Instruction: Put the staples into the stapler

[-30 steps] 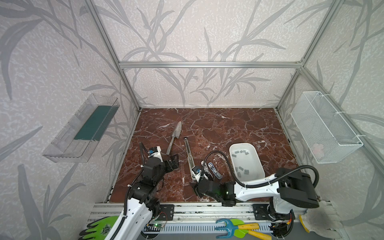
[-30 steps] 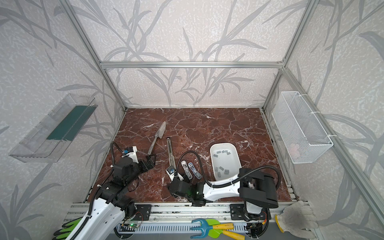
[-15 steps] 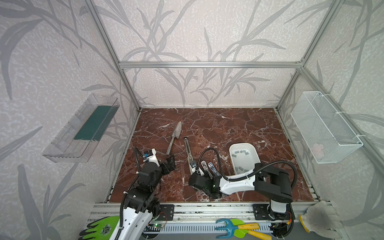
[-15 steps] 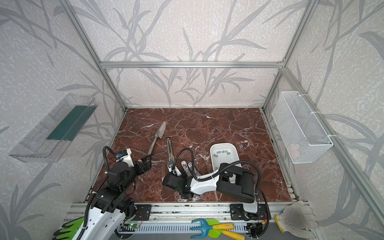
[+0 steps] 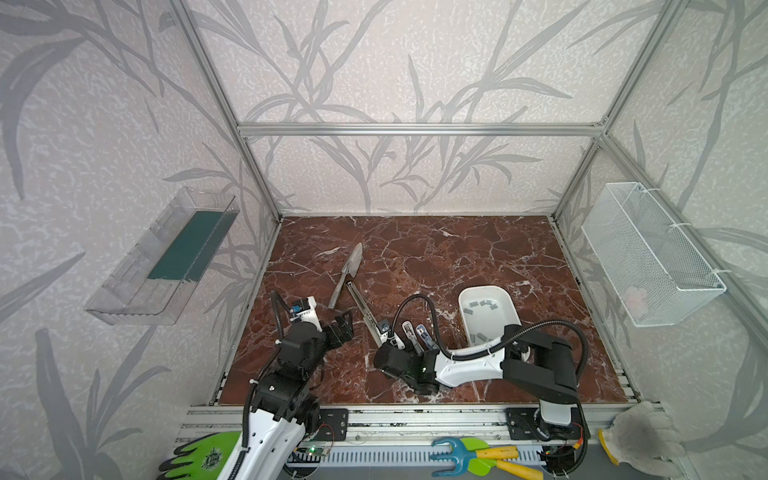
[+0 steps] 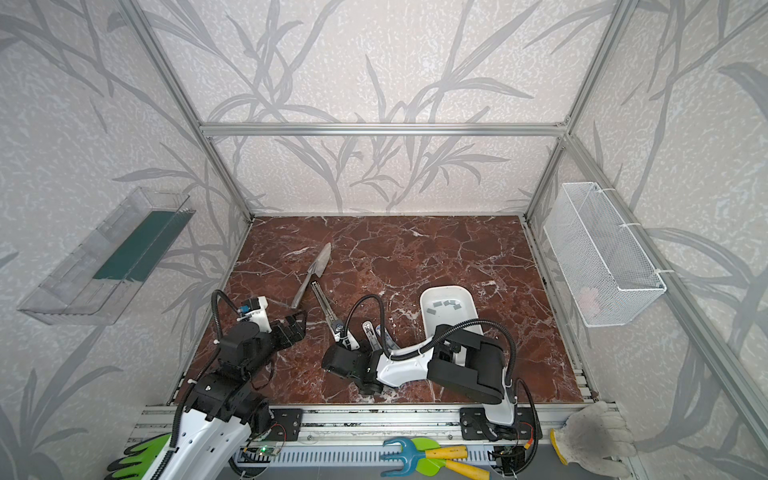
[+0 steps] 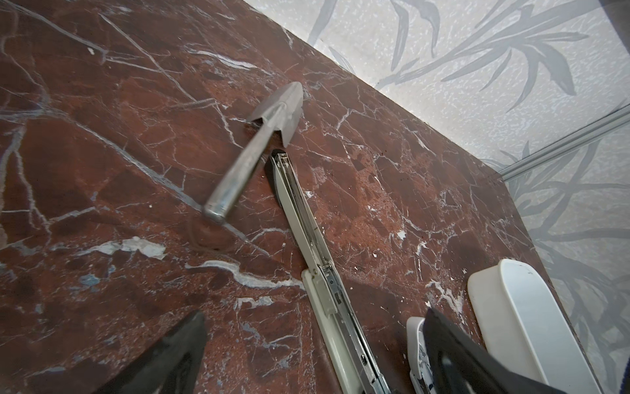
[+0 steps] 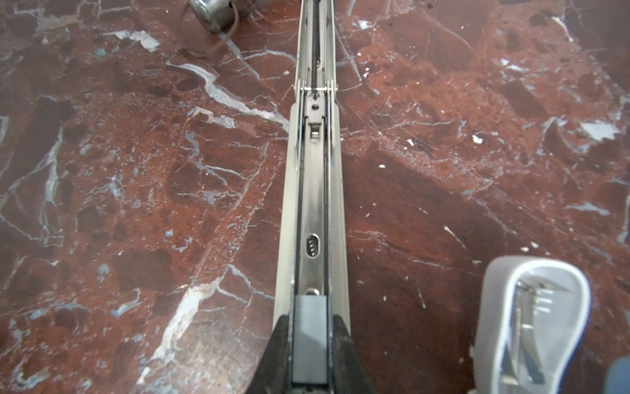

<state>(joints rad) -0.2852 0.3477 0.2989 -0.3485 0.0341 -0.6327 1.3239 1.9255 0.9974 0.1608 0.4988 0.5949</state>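
Over the last second the right gripper (image 8: 310, 319) has drawn its jaws in at the near end of the long stapler (image 8: 312, 191). The right arm's elbow has swung in toward that stapler from the tray side, while the wrist itself has hardly shifted. In the right wrist view the two black fingers now press against either side of a grey staple strip (image 8: 310, 344). The strip is lined up with the stapler's open metal channel, directly over its near end; whether it already sits in the channel cannot be told. This reads as the insertion step: the strip is at the magazine and probably needs only seating and a push forward. The left gripper (image 7: 315, 312) has stayed beside the long stapler, jaws wide apart and holding nothing. The remaining staples (image 5: 482, 305) lie in the white tray (image 5: 484, 287), well apart from the long stapler, beyond the small staplers (image 5: 408, 332) on the counter (image 5: 415, 257).
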